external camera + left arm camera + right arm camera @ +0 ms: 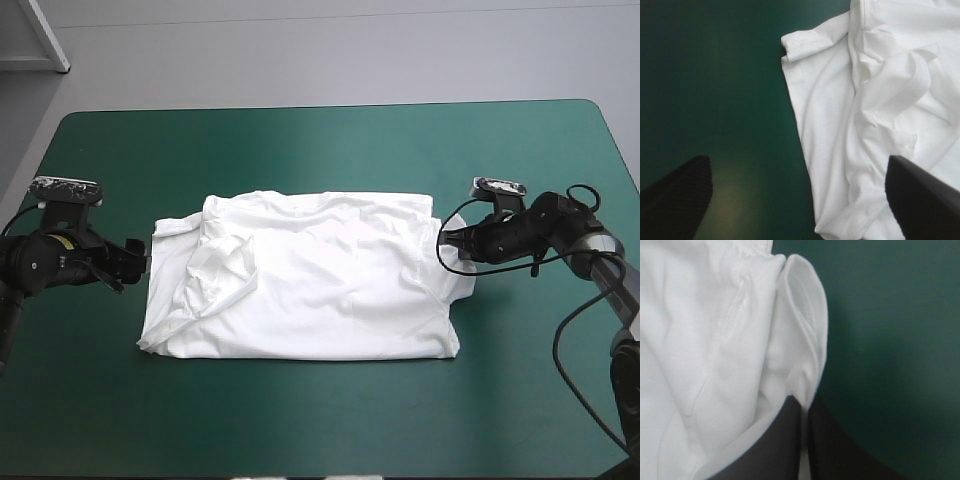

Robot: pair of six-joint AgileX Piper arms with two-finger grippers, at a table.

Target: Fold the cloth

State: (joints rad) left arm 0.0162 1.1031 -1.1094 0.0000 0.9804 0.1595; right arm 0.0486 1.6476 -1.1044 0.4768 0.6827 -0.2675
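At T-shirt (320, 280) sides: right claw (804, 409) clamps it, left claw (797, 161) spread.

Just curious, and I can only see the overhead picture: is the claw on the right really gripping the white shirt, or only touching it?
Observer: Gripping. Its wrist view shows the right gripper shut on the T-shirt, with a rolled hem pinched at its tip.
Operator: And the one on the left?
Observer: The left gripper is open and holds nothing. Its fingers stand wide apart, one over the bare teal-green cover and the other over the shirt's edge.
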